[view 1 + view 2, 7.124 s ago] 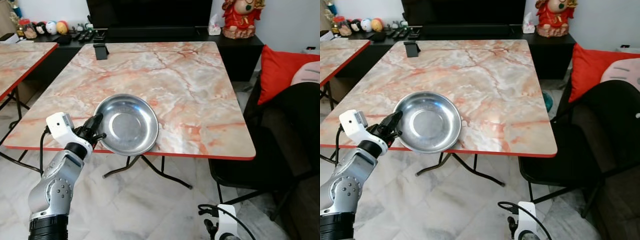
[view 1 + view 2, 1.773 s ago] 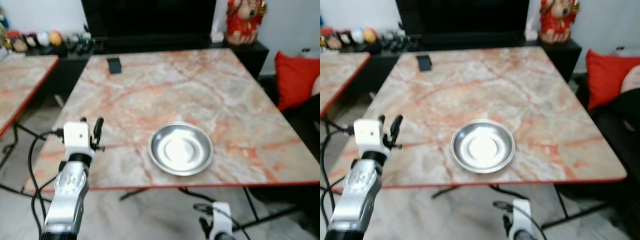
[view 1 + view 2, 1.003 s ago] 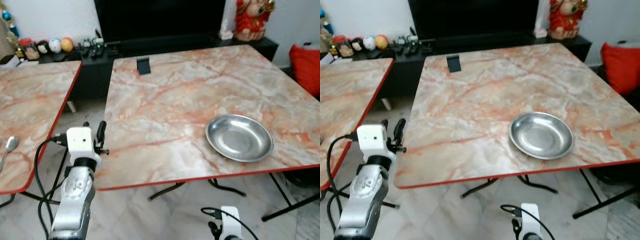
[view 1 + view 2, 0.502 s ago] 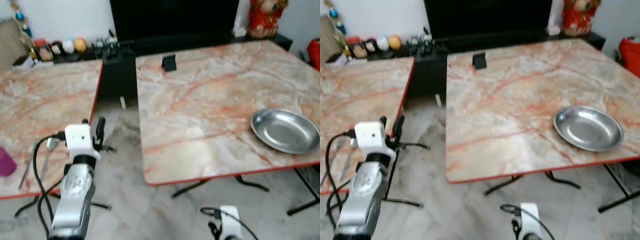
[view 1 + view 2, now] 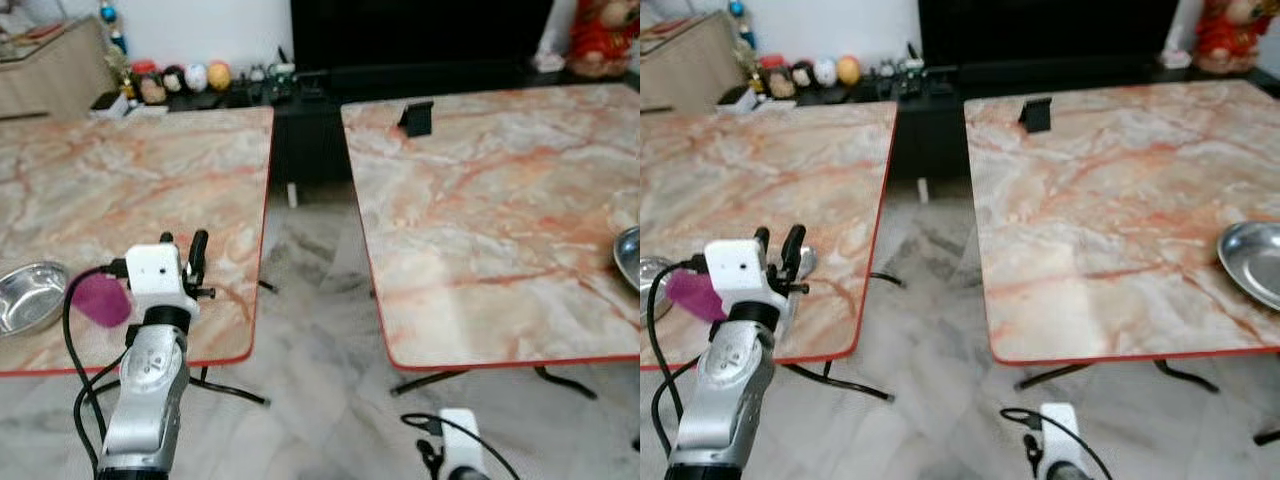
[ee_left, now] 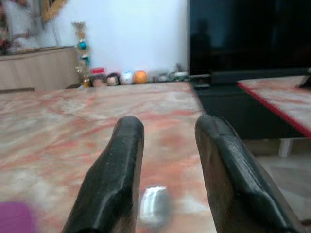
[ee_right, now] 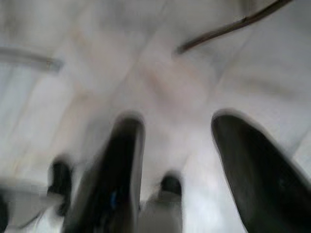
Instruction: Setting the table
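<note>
A steel plate (image 5: pixel 1252 262) lies near the front edge of the right marble table (image 5: pixel 480 220), at the picture's right border. On the left marble table (image 5: pixel 120 190) sit a small steel bowl (image 5: pixel 25 296), a purple cup (image 5: pixel 98 300) and a spoon (image 5: pixel 802 262). My left gripper (image 5: pixel 183 243) is raised in front of the left table's near right corner, open and holding nothing. In the left wrist view its fingers (image 6: pixel 121 165) frame the spoon (image 6: pixel 154 206) on the tabletop. My right gripper (image 7: pixel 177 160) hangs low over the floor, open and blurred.
A strip of marble floor (image 5: pixel 310 300) separates the two tables, with folding legs (image 5: pixel 235 385) under each. A black stand (image 5: pixel 417 117) sits at the far side of the right table. Behind are a dark TV console (image 5: pixel 300 90) with ornaments and a red figure (image 5: pixel 600 40).
The camera has swung left: the plate has slid to the right border and the left table with bowl, cup and spoon has come into view. The left gripper stays open.
</note>
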Robot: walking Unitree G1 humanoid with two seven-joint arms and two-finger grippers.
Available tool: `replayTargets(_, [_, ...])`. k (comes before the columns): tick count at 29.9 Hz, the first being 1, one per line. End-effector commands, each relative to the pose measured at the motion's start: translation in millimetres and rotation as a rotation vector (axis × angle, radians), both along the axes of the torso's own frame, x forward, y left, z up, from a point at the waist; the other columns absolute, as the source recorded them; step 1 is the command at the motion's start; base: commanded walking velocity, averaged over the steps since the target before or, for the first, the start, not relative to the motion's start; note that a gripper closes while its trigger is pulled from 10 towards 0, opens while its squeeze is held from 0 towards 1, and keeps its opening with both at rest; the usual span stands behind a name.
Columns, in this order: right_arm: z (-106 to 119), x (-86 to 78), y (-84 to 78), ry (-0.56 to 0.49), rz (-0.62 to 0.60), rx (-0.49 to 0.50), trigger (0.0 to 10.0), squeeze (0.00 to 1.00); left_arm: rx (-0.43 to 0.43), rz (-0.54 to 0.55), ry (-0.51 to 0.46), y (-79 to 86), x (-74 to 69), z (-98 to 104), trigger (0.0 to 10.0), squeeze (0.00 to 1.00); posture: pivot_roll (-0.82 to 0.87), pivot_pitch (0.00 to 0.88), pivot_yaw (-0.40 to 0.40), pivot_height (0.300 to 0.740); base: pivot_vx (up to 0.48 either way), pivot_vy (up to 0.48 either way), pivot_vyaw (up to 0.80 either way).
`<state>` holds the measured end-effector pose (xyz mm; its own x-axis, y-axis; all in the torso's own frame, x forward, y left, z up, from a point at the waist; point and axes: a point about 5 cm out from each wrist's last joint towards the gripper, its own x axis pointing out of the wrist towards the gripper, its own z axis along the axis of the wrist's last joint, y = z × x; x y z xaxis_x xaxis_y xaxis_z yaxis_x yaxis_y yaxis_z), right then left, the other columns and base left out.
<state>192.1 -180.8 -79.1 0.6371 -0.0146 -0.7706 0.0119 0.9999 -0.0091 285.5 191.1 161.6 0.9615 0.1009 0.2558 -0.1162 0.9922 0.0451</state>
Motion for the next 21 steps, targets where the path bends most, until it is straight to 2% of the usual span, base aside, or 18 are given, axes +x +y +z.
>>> replayTargets(1, [-0.5, 0.7, 8.0, 0.001, 0.015, 0.017, 10.0, 0.0, 0.012, 0.021, -0.01, 5.1, -1.0, 4.6, 10.0, 0.0, -0.04, 0.0, 0.033, 0.74, 0.0, 0.0, 0.0])
replayTargets(10, [0.0, 1.7, 8.5, 0.0, 0.024, 0.013, 10.0, 0.0, 0.007, 0.031, -0.022, 6.5, -0.2, 8.0, 10.0, 0.0, -0.04, 0.0, 0.035, 0.74, 0.0, 0.052, 0.0])
replayTargets(12, [0.2, 2.1, 8.5, 0.0, 0.035, 0.006, 10.0, 0.0, 0.006, 0.032, -0.026, 6.6, -0.1, 9.2, 10.0, 0.0, -0.04, 0.0, 0.035, 0.74, 0.0, 0.469, 0.48])
replayTargets(17, [0.2, 2.3, 9.1, 0.001, 0.038, 0.01, 10.0, 0.0, 0.003, 0.038, -0.039, 8.6, 0.6, 13.5, 10.0, 0.0, -0.03, 0.0, 0.034, 0.74, 0.0, 0.0, 0.8])
replayTargets(21, [0.2, 2.1, 9.0, -0.001, 0.024, 0.02, 10.0, 0.0, 0.001, 0.04, -0.048, 8.9, 1.2, 16.4, 10.0, 0.0, -0.03, 0.0, 0.034, 0.74, 0.0, 0.231, 0.12])
